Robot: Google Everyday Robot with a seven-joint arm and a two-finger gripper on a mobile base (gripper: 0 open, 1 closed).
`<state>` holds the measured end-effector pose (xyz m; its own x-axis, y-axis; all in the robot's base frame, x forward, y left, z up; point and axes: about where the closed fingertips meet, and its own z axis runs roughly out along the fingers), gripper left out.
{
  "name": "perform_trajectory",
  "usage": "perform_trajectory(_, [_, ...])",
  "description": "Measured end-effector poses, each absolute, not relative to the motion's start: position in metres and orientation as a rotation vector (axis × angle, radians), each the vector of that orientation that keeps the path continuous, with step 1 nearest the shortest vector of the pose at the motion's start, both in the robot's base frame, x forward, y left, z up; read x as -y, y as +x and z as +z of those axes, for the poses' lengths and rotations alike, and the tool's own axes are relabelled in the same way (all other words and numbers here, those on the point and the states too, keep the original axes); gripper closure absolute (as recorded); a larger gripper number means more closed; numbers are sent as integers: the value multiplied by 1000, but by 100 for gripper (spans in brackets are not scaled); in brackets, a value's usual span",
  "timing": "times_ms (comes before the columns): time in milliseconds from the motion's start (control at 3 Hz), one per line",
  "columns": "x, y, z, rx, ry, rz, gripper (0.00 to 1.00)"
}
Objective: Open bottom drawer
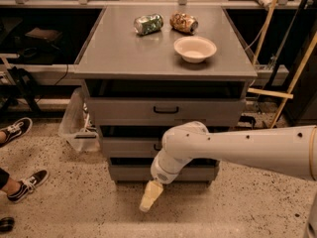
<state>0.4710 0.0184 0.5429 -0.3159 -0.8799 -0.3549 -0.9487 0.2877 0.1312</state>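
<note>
The bottom drawer [130, 172] is the lowest grey front of the metal cabinet, sitting flush under the middle drawer [124, 146] and the top drawer [166, 110]. Its handle is hidden behind my arm. My white arm reaches in from the right and crosses the middle and bottom fronts. My gripper [149, 198] points down at the floor just in front of the bottom drawer, below its lower edge, with cream fingertips.
On the cabinet top stand a green can [148, 24], a brown can [184, 22] and a cream bowl [195, 48]. A clear plastic bin [77, 124] sits left of the cabinet. A person's shoes [20, 184] are at the left. Wooden poles [285, 88] lean at the right.
</note>
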Motion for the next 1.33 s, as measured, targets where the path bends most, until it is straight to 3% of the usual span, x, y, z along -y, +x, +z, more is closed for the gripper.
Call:
perform_trajectory(667, [51, 557, 471, -2309, -1371, 473, 0])
perform_trajectory(1333, [47, 574, 425, -2364, -1310, 450, 0])
